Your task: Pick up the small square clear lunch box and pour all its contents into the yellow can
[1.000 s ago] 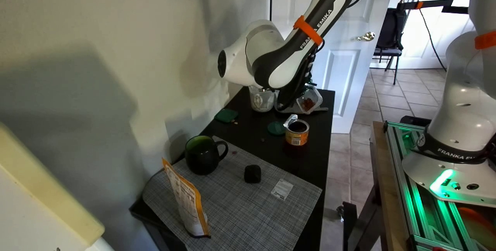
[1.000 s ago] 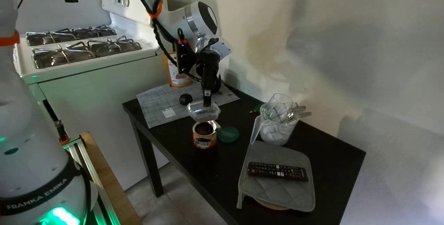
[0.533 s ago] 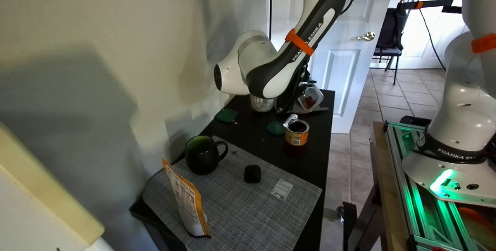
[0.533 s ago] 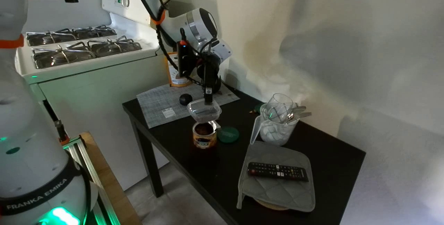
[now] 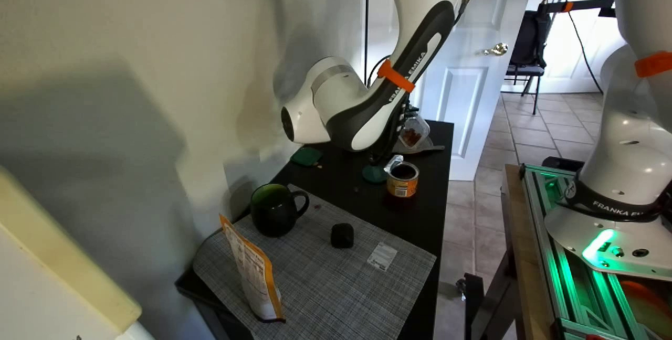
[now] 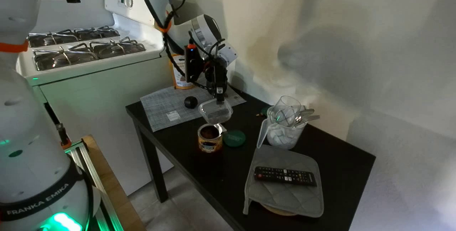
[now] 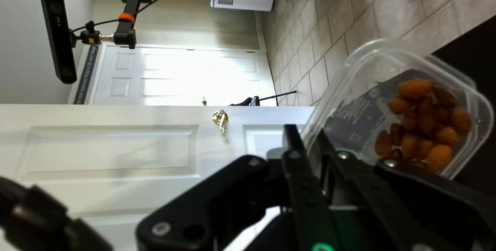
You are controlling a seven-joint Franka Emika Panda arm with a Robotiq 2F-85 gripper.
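Observation:
The clear lunch box [image 6: 216, 112] is held tilted in the air, a little above and behind the yellow can [image 6: 210, 142] in an exterior view. It also shows past the arm in an exterior view [image 5: 415, 130], above and behind the can [image 5: 402, 184]. My gripper [image 6: 220, 99] is shut on one wall of the box. In the wrist view my gripper [image 7: 308, 138] pinches the wall of the lunch box [image 7: 356, 121]. Reddish-brown pieces [image 7: 426, 121] lie gathered at the box's far side. The can stands upright, open, with its foil peeled back and a dark inside.
A round green lid [image 6: 234, 138] lies beside the can. A jug [image 6: 285, 134] with a glass and cutlery, and a grey pot holder [image 6: 285, 199] with a remote [image 6: 285, 175], are nearby. A black mug [image 5: 275, 210], a dark lump [image 5: 342, 235] and a bag [image 5: 257, 272] stand on the placemat.
The arm has lowered and shifted toward the wall. The lunch box has moved slightly away from over the can, toward the green lid, and is tilted more. It stays held.

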